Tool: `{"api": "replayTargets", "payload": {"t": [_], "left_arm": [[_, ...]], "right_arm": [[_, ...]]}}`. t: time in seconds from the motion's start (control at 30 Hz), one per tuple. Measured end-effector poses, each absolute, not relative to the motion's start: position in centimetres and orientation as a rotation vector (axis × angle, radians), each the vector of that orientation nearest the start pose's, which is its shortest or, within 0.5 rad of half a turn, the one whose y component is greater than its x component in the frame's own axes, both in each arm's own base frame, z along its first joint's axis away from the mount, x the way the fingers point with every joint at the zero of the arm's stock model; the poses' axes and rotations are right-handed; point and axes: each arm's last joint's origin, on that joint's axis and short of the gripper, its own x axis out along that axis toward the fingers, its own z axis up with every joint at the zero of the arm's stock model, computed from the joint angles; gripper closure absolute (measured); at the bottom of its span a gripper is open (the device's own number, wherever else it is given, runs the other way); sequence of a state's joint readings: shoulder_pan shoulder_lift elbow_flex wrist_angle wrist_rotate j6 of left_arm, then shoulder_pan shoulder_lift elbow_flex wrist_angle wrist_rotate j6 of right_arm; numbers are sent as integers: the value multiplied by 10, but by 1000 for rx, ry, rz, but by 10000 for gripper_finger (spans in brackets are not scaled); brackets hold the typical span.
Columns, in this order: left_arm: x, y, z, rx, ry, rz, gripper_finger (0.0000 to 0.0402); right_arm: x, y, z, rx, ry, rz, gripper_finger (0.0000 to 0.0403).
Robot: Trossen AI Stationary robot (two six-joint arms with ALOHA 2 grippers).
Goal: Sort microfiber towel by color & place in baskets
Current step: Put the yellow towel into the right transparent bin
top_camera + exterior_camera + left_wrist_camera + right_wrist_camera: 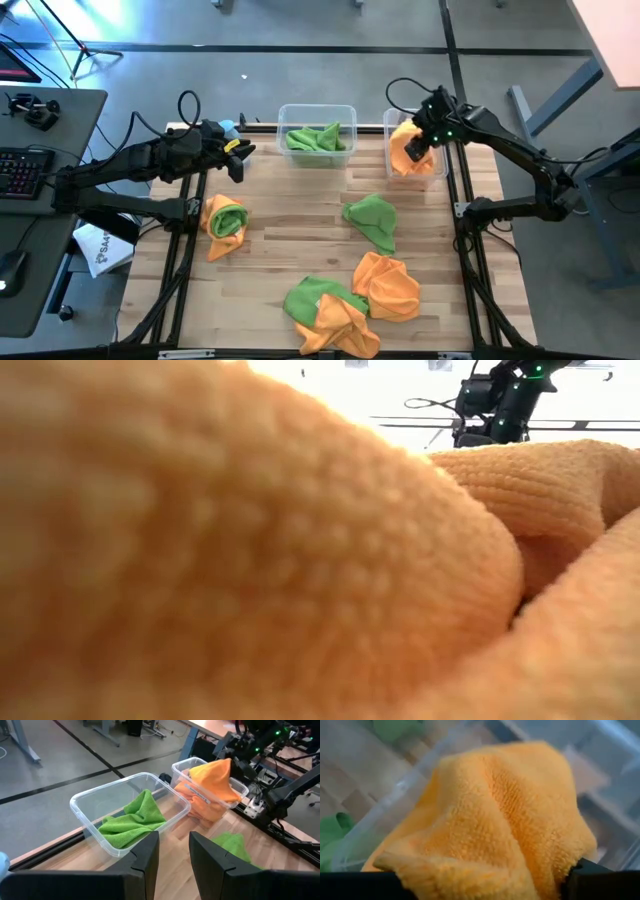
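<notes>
Nearest towels: an orange towel fills the low view; from above it lies bunched at the table's front edge with a green towel partly under it, and a second orange heap touches them.

Mid-table: a lone green towel lies crumpled near the centre; an orange-and-green bundle sits toward the left side, just beside the left arm.

Left arm: stretched high across the table's left rear, its left gripper pointing at the wider basket, near it but apart.

Left gripper state: fingers slightly parted with bare wood showing between them, nothing held.

Wider basket: the clear tub stands at the table's far edge, a green towel folded loosely inside, one corner raised against the wall.

Right arm: reaches in from the right and bends down over the narrower basket at the far right corner.

Right gripper state: the right gripper has its jaws about half open around an orange towel's peak.

Narrower basket: clear, labelled on its side, just beside the wider one; the orange towel drapes down into it, rising above the rim to the gripper.
</notes>
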State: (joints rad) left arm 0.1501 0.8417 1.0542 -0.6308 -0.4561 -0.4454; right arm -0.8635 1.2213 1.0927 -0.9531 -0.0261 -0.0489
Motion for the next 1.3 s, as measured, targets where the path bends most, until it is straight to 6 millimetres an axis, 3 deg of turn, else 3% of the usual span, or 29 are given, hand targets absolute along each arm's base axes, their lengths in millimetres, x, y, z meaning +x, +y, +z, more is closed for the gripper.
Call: {"api": "replayTargets", "payload": {"t": [0.33, 0.9, 1.3], "left_arm": [[156, 36, 371, -382, 282, 685, 308], [171, 38, 363, -399, 331, 694, 308], [173, 39, 361, -421, 334, 696, 308]], "right_arm": [[152, -183, 286, 201, 1126, -657, 229], [178, -215, 221, 219, 1385, -440, 236], [189, -227, 186, 241, 1457, -344, 236]]}}
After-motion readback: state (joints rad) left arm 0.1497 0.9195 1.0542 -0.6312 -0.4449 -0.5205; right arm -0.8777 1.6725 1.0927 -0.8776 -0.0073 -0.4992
